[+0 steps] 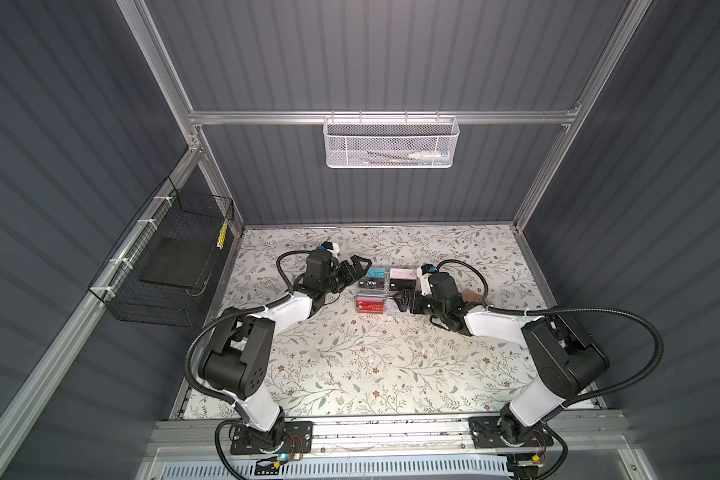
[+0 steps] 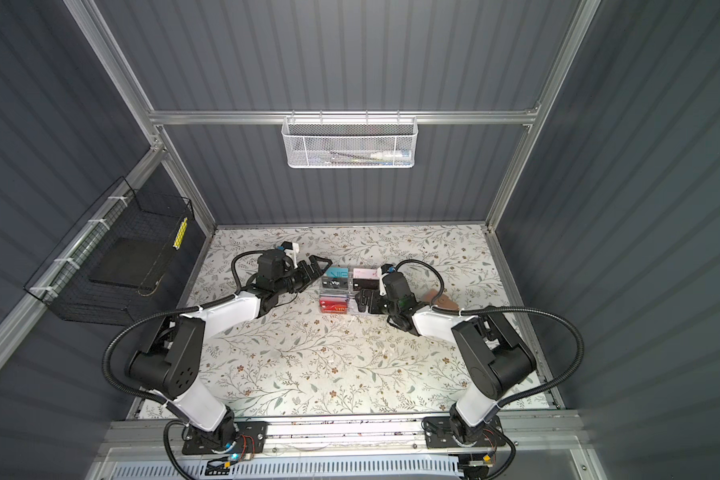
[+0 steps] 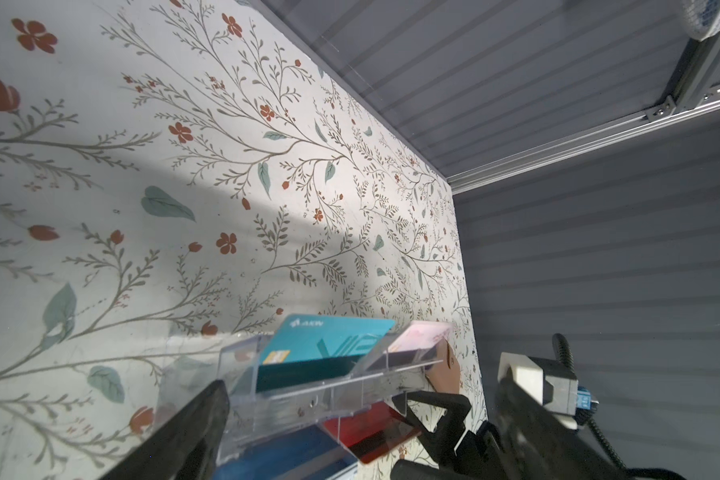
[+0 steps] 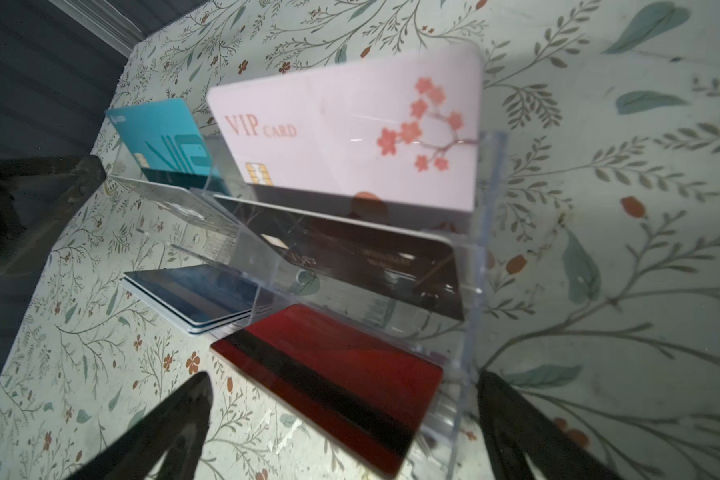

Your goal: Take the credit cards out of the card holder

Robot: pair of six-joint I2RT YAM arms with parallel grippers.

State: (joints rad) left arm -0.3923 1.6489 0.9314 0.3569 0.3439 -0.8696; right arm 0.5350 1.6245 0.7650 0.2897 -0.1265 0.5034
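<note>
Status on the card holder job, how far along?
Looks done: teal card, pink card and black card stand in the clear rack, red card at its foot, all outside the tan card holder beside the right arm. In hand: nothing; left gripper and right gripper are open and empty, either side of the rack. Left: cannot tell, since the holder is mostly hidden.

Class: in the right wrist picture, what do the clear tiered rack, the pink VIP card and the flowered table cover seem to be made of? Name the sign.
Clear tiered rack: probably acrylic, glossy; see-through, edges glint.
Pink VIP card: thin stiff plastic, smooth slight sheen; rounded corners, metallic chip.
Flowered table cover: printed vinyl or paper, unclear which; flat, mostly matte floral print.
</note>
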